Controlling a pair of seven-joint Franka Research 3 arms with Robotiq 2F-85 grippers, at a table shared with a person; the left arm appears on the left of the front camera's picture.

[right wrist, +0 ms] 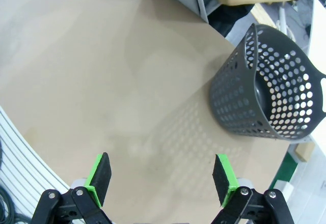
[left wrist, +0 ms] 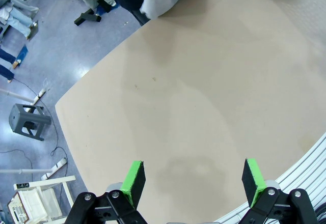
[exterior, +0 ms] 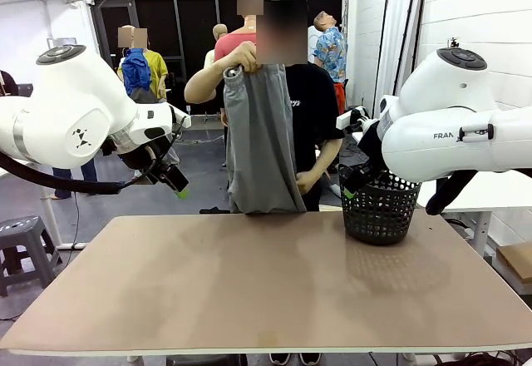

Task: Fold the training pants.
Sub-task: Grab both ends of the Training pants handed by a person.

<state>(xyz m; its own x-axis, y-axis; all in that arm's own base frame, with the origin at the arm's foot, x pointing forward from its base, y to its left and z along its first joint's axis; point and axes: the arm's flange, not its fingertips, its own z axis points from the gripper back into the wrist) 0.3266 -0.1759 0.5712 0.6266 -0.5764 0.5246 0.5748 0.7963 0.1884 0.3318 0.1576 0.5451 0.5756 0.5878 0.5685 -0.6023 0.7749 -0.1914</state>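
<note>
Training pants hang unfolded, held up by the person at the far edge of the worktop. No fold is made; all folding is left. Left hand and right hand: fingers spread, empty, above the worktop.

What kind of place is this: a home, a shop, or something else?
Most likely a robotics lab or workshop, not a home. A white left arm and right arm flank a plain table, a person holds up the training pants across it, and the floor is bare grey.
</note>
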